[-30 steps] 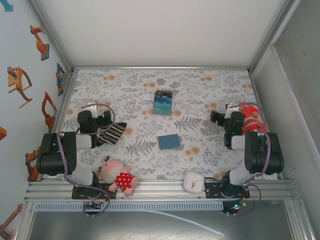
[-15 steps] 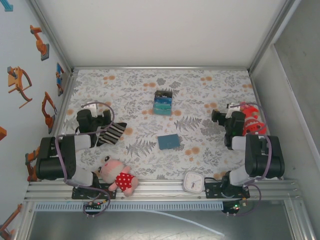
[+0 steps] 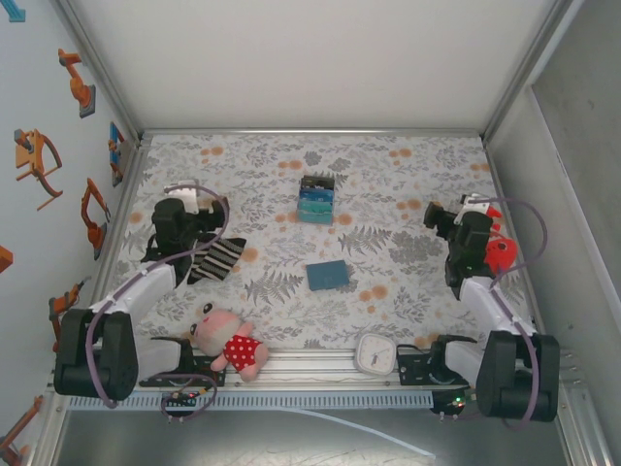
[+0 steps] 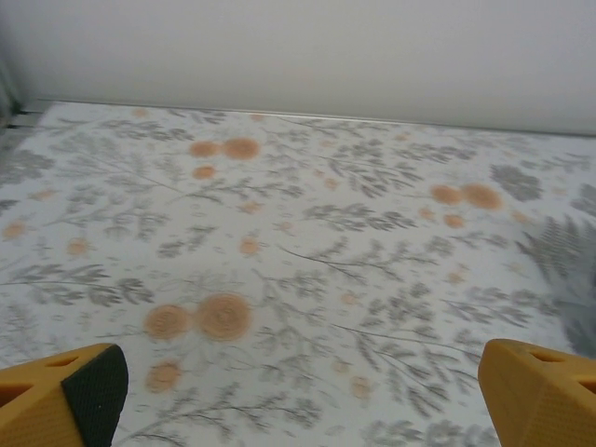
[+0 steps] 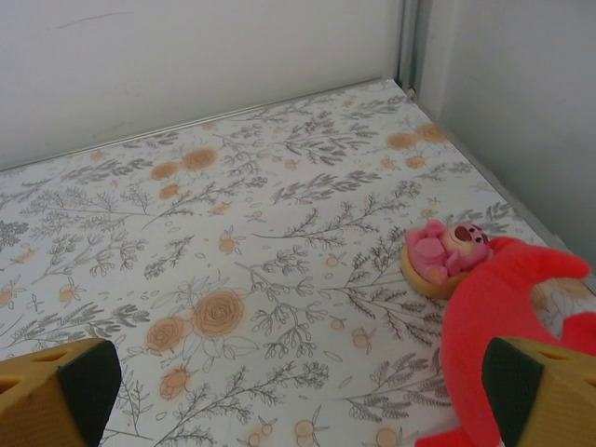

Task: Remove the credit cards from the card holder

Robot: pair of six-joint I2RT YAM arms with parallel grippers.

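Arms rise at the desk (image 3: 408,175) sides, left tool (image 4: 298,405) and right tool (image 5: 298,396) both wide and empty, and with the cards (image 3: 316,197) still in the holder (image 3: 328,275) mid-desk, removal has yet to begin.

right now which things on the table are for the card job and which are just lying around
For the job: card holder, credit cards.
Lying about: striped sock, pink plush doll, white clock, red plush toy.

A robotics lab test cell is suggested: a floral-covered bench (image 3: 408,184) is boxed in by white panels (image 3: 310,58) and aluminium rails (image 3: 310,369), with robot stickers (image 3: 39,160) on one wall.
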